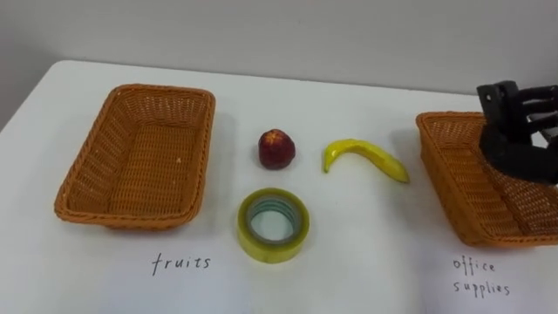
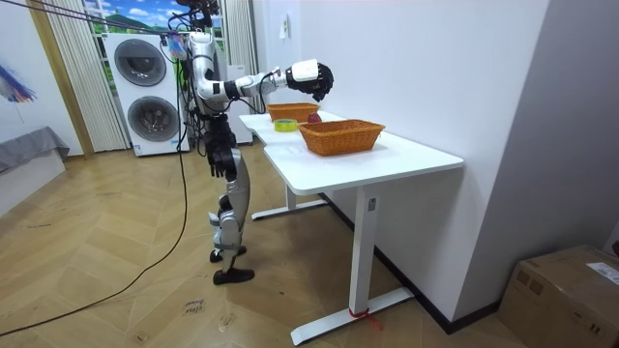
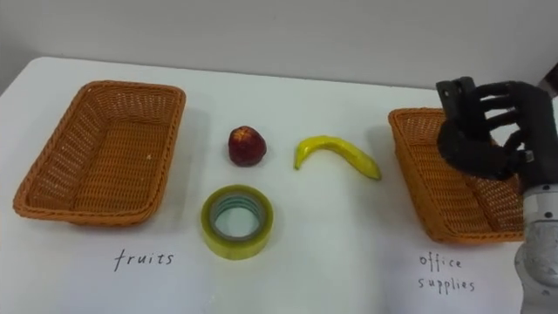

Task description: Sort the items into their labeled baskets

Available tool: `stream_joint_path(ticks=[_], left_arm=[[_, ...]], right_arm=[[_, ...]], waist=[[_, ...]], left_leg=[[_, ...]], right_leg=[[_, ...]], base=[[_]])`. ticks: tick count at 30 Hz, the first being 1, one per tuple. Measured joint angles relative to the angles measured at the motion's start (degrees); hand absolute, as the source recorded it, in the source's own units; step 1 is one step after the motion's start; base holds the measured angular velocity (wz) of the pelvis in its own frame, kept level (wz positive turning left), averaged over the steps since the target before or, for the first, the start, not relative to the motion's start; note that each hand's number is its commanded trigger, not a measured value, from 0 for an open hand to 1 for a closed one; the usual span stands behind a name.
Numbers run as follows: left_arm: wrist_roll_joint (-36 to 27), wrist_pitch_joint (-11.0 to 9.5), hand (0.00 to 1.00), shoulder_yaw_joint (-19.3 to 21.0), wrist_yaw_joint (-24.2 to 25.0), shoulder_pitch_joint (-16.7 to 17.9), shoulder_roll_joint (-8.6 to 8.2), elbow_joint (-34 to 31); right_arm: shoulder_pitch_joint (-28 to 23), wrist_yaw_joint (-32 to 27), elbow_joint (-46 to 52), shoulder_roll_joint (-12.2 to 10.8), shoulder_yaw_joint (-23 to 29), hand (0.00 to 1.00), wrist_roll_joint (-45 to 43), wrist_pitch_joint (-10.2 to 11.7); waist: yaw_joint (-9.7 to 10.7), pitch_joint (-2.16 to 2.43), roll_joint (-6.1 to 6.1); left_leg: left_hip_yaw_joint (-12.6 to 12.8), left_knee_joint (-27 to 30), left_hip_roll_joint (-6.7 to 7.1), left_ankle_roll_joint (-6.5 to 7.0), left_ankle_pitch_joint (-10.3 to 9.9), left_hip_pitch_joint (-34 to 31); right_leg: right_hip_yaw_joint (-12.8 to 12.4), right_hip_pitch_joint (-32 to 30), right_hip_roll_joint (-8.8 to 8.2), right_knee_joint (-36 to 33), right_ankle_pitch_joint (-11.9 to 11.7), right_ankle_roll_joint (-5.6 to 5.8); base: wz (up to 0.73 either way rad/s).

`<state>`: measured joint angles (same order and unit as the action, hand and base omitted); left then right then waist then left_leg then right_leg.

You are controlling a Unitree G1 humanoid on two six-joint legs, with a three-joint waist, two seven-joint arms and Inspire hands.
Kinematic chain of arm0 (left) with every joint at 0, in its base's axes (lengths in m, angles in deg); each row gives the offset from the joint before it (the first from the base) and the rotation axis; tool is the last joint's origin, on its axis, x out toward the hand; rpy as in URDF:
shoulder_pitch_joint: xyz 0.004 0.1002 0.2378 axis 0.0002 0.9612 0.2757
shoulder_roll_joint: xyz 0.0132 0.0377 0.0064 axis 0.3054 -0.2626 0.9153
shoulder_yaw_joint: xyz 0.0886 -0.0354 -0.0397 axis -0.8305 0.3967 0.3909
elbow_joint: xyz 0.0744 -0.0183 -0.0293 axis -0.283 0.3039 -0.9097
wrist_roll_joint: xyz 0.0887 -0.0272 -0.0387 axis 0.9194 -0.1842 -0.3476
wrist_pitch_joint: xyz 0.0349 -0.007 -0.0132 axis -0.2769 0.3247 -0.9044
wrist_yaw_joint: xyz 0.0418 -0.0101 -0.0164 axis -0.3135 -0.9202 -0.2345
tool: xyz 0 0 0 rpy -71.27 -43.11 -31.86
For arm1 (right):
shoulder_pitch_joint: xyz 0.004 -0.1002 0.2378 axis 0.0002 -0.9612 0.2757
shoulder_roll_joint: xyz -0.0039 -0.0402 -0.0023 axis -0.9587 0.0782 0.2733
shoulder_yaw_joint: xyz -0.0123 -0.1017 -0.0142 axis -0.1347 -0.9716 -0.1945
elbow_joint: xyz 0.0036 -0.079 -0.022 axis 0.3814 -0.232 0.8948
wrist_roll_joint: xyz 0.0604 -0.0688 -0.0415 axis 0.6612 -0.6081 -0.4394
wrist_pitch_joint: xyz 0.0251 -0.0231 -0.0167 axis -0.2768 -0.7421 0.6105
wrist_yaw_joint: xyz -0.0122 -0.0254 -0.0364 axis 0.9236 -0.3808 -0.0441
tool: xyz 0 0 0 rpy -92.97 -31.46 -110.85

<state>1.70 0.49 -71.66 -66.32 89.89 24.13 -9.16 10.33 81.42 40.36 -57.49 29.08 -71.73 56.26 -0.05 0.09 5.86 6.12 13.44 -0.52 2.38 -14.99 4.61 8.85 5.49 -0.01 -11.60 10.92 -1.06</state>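
Observation:
A red apple (image 1: 275, 149) and a yellow banana (image 1: 364, 157) lie mid-table between two wicker baskets. In front of them sits a roll of yellow-green tape (image 1: 273, 224). The left basket (image 1: 131, 90), with "fruits" written before it, holds nothing. The right basket (image 1: 453, 174), with "office supplies" written before it, also looks bare inside. My right hand (image 3: 488, 126) hovers over the right basket with its fingers nearly closed, most likely holding something. In the room view I stand at the table's end with that right hand (image 2: 314, 79) raised above the table.
The white table (image 1: 392, 253) has its far edge against a pale wall. In the room view two stacked washing machines (image 2: 145, 87) stand behind me, and a cardboard box (image 2: 566, 290) sits on the wooden floor at the view's right.

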Motion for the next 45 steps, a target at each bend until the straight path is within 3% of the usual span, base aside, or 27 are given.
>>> stream_joint_path(ticks=[9,24,25,27,28,29,45], left_arm=[[0.44,0.41,0.00,0.07,0.30,0.40,0.00,-1.56],[1.70,1.08,0.00,0.08,0.29,0.42,0.02,-3.29],[1.67,1.09,0.00,0.07,0.30,0.45,0.02,-3.28],[1.67,1.14,0.00,0.07,0.30,0.62,0.02,-3.27],[1.67,1.18,0.00,0.08,0.30,0.70,0.02,-3.27],[1.68,1.20,0.00,0.08,0.30,0.72,0.02,-3.28],[1.65,1.30,0.00,0.07,0.72,0.64,0.03,-3.29]], right_arm=[[-0.01,-0.73,-1.60,0.01,0.67,1.00,0.02,-0.10],[-0.48,-0.32,-1.62,0.00,0.25,1.00,-1.16,-0.43],[-0.82,0.25,-1.62,0.00,0.20,0.71,-1.17,-0.53],[-1.06,1.23,-1.63,0.00,0.10,0.39,-1.18,-0.61],[-1.29,1.65,-1.63,0.00,0.09,0.04,-1.18,-0.62],[-1.39,1.89,-1.63,0.00,0.09,0.00,-1.15,-0.64],[-1.79,4.86,-1.68,-0.01,-0.14,0.00,-1.17,-1.86]], waist=[[0.27,0.01,0.18],[-0.14,-0.14,-0.53],[-0.25,-0.11,-0.46],[-0.30,-0.08,-0.42],[-0.30,-0.07,-0.43],[-0.30,-0.05,-0.40],[-0.27,-0.04,-0.06]], left_leg=[[0.00,-0.03,0.07,0.00,0.00,-0.02],[0.25,0.12,0.00,0.00,0.00,0.08],[0.31,0.13,0.00,0.00,0.00,0.08],[0.36,0.14,0.00,0.00,0.00,0.03],[0.37,0.13,0.00,0.01,0.00,0.03],[0.37,0.14,0.00,0.00,0.00,0.03],[0.45,0.21,-0.02,0.00,0.00,0.05]], right_leg=[[-0.09,-0.08,-0.01,-0.06,0.01,0.01],[-0.11,-0.09,-0.02,-0.13,0.00,0.01],[-0.11,-0.15,-0.02,-0.18,0.00,0.01],[-0.13,-0.46,-0.02,-0.21,0.00,0.01],[-0.14,-0.51,-0.03,-0.22,0.00,0.01],[-0.13,-0.51,-0.04,-0.22,0.00,0.01],[-0.17,-0.55,-0.03,-0.16,0.01,0.01]], base=[[0.00],[0.00],[0.00],[0.00],[0.00],[0.00],[0.00]])
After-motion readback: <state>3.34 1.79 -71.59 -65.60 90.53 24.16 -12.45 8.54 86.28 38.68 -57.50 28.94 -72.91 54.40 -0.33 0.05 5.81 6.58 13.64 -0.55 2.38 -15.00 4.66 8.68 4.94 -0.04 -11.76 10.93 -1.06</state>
